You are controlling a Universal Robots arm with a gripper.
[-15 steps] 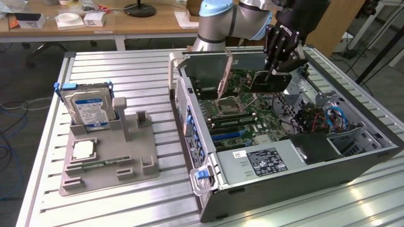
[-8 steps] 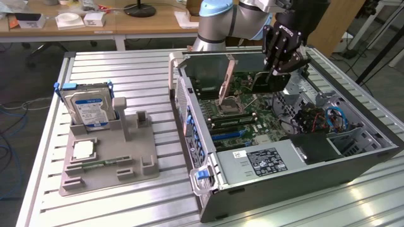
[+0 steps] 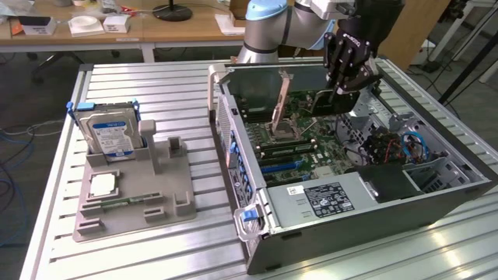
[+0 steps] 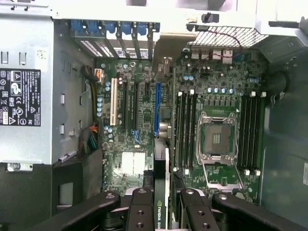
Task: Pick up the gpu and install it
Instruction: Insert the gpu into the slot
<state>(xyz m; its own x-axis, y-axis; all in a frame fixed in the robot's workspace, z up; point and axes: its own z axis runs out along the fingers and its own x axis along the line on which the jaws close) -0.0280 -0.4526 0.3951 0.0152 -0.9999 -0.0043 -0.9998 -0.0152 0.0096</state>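
Note:
My gripper (image 3: pixel 343 87) hangs over the open computer case (image 3: pixel 435 204), shut on the gpu (image 3: pixel 330 102), a dark flat card held on edge above the motherboard (image 3: pixel 311 146). In the wrist view the gpu (image 4: pixel 161 192) runs edge-on between my two black fingers (image 4: pixel 139 211), with part of a green label showing. It sits roughly in line with the blue expansion slot (image 4: pixel 157 108) and is still apart from the board. A white slot (image 4: pixel 114 103) lies further to the side.
The empty CPU socket (image 4: pixel 214 139) with its raised lever and memory slots (image 4: pixel 185 130) lies beside the card. The power supply (image 3: pixel 327 198) fills the case's near end. A grey fixture (image 3: pixel 132 198) on the exterior view's left holds a hard drive (image 3: pixel 109 131), a processor (image 3: pixel 102 185) and a memory stick (image 3: pixel 116 202).

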